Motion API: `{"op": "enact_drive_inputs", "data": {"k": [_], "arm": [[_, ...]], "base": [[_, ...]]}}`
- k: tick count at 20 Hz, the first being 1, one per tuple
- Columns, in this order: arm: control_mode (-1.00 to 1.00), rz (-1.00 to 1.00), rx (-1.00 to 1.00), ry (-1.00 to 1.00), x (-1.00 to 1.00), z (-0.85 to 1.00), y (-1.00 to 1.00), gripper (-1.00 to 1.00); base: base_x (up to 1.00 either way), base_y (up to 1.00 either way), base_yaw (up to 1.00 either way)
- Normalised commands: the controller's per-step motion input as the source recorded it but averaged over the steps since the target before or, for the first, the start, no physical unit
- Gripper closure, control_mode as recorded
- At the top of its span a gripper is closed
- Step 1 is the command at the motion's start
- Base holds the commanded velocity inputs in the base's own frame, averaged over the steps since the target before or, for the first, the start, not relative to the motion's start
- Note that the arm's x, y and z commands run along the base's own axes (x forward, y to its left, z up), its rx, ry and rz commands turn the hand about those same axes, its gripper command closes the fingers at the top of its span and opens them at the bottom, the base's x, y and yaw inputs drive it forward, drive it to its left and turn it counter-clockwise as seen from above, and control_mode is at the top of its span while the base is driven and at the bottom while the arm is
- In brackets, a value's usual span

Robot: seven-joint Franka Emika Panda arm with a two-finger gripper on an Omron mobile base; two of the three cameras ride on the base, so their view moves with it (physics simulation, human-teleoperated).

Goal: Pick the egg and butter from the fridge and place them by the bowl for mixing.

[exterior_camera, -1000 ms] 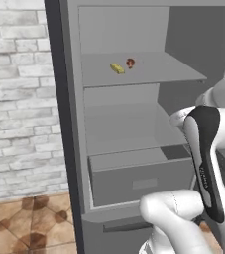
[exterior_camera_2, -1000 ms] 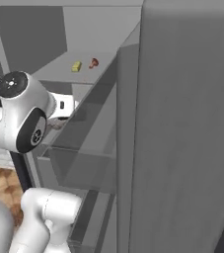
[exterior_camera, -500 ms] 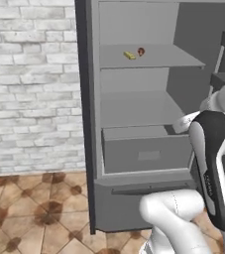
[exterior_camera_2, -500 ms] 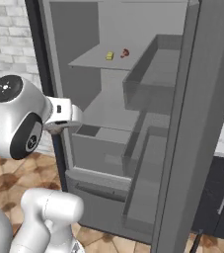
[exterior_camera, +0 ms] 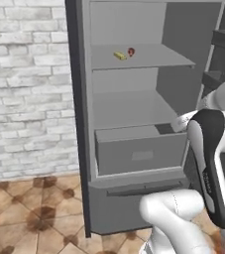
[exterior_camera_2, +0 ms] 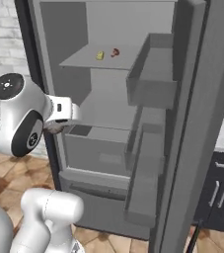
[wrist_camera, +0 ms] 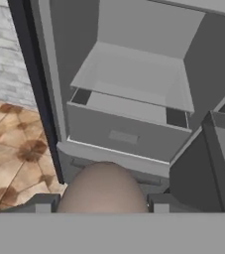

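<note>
Seemingly the gripper point(wrist_camera: 102, 203) is clamped on the egg point(wrist_camera: 104, 188), a rounded brownish-grey shape wedged between the two dark fingertips point(wrist_camera: 43, 202) at the bottom of the hand view, with the jaws partly closed around it; I take it for the egg by its shape and colour, though it is too close to the camera to be sure. The hand hangs in front of the open fridge point(exterior_camera: 178, 30), higher than the lower drawer point(exterior_camera: 141, 154) and above the tiled floor point(exterior_camera: 29, 213). The butter point(exterior_camera: 119, 55), a small yellow stick, lies on the upper shelf point(exterior_camera: 153, 57), in its left half and about midway between front and back edge, with a small red thing point(exterior_camera: 131, 51) just beside it on its right. The main risk is the egg slipping out: it is smooth and curved, held by two narrow tips, and any jolt while the base drives towards the bowl could drop it onto the floor. A second risk is the open fridge door point(exterior_camera_2: 202, 123) with its jutting door shelves point(exterior_camera_2: 153, 84) close on the right, which a wide swing of the arm could strike. Later, reaching for the butter, the fingers could knock the red thing or grab it by mistake
</note>
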Motion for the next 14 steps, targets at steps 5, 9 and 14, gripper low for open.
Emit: {"op": "enact_drive_inputs", "data": {"k": [5, 9, 14], "arm": [[1.0, 0.0, 0.0, 0.0, 0.0, 0.0, 0.0, 1.0], [1.0, 0.0, 0.0, 0.0, 0.0, 0.0, 0.0, 1.0], [1.0, 0.0, 0.0, 0.0, 0.0, 0.0, 0.0, 1.0]], "base": [[-0.32, 0.83, 0.66], [-0.26, 0.47, 0.88], [-0.31, 0.59, 0.85]]}}
